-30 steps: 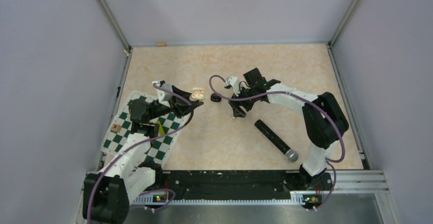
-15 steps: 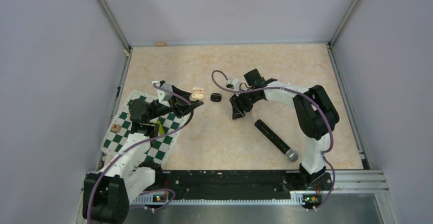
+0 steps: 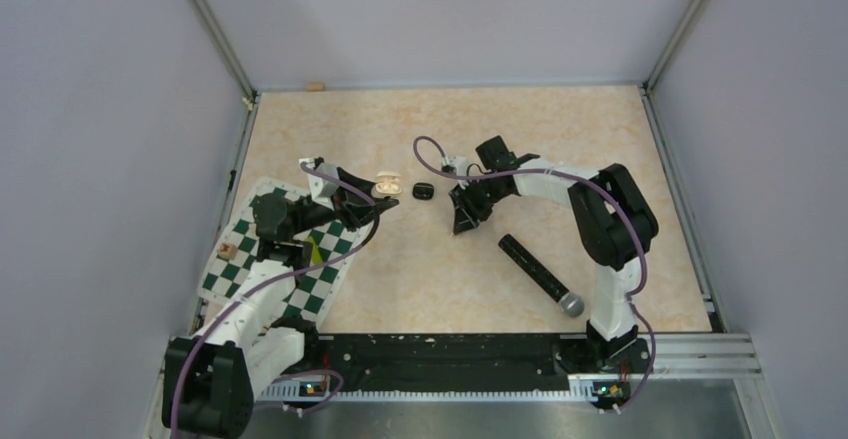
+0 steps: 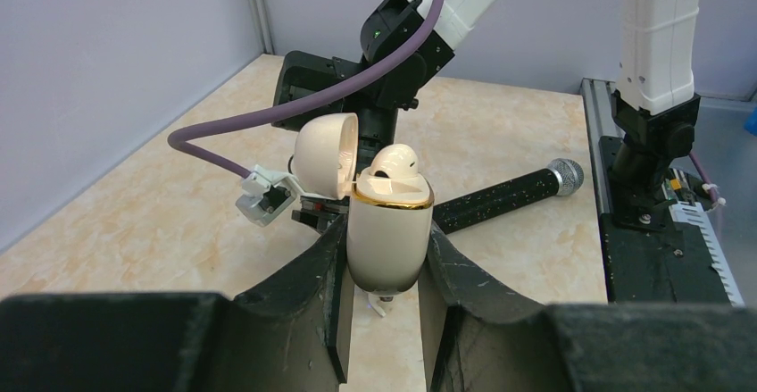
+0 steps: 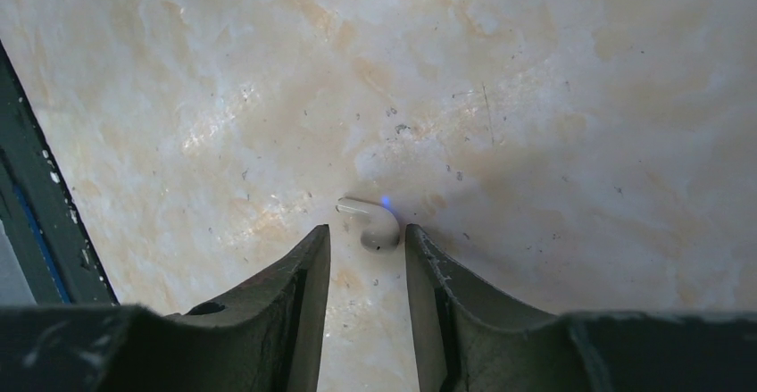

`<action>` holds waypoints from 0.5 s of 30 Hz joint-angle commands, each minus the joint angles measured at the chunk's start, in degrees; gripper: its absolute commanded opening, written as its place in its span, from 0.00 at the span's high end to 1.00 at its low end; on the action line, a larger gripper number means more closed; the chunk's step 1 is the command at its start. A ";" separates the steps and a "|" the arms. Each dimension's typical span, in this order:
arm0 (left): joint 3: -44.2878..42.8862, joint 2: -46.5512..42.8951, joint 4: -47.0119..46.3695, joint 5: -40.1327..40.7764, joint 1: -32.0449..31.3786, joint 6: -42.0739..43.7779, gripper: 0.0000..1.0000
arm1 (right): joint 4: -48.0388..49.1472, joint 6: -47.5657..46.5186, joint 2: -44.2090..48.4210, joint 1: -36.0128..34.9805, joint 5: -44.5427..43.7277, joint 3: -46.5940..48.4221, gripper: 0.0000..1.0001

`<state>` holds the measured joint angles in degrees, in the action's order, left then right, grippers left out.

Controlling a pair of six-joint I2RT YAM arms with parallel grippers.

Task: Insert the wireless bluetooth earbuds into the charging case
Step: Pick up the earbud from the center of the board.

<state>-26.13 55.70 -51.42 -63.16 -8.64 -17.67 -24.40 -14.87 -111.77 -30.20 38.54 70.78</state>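
Note:
My left gripper (image 4: 386, 251) is shut on the cream charging case (image 4: 388, 231) and holds it upright with its lid (image 4: 325, 146) open. One white earbud (image 4: 394, 160) sits in the case. In the top view the case (image 3: 386, 185) is left of centre. My right gripper (image 5: 367, 233) is open and points down at the table. A loose white earbud (image 5: 376, 229) with a small blue light lies just ahead of its fingertips, between them. A small dark bit (image 3: 422, 191) lies on the table between the two grippers. The right gripper (image 3: 462, 221) is right of it.
A black microphone (image 3: 540, 274) lies on the table to the near right. A green and white checkered mat (image 3: 235, 271) lies under the left arm, with a small wooden block (image 3: 227, 252) on it. A cork-coloured bit (image 3: 316, 86) lies at the back wall.
The right arm has folded in and its gripper has shifted slightly nearer and lower over the table. The left arm and the case have not moved.

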 commanded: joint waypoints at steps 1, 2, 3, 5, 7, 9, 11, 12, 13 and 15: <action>0.03 0.21 -2.85 0.09 0.38 -0.16 1.00 | -0.80 -0.15 -1.94 -0.27 0.21 1.22 0.65; 0.03 0.28 -2.82 0.10 0.38 -0.17 1.00 | -0.76 -0.22 -1.99 -0.22 0.14 1.31 0.65; 0.03 0.32 -2.83 0.09 0.38 -0.17 1.00 | -0.91 -0.28 -2.08 -0.19 0.13 1.31 0.65; 0.03 0.37 -2.91 0.05 0.38 -0.21 1.00 | -1.09 -0.46 -2.31 -0.24 0.13 1.40 0.68; 0.03 0.37 -2.95 0.09 0.43 -0.25 1.00 | -1.32 -0.64 -2.40 -0.22 0.20 1.47 0.74; 0.05 0.37 -3.00 0.06 0.38 -0.26 1.00 | -1.67 -0.83 -2.33 -0.24 0.20 1.76 0.82; 0.03 0.37 -3.03 0.12 0.38 -0.18 1.00 | -2.08 -1.15 -1.80 -0.22 0.39 2.11 0.87; 0.03 0.36 -3.03 0.10 0.38 -0.17 1.00 | -2.18 -1.25 -0.98 -0.21 0.39 2.25 0.88; 0.08 0.37 -3.06 0.18 0.38 -0.17 1.00 | -2.21 -1.34 -0.11 -0.20 0.27 2.40 0.88; 0.04 0.41 -2.96 0.50 0.38 -0.17 1.00 | -2.23 -1.64 2.27 -0.22 -0.18 2.47 0.88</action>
<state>-26.13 55.99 -51.44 -63.18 -8.64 -17.67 -25.34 -14.96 -112.75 -30.20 39.24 71.35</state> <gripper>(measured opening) 0.331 0.144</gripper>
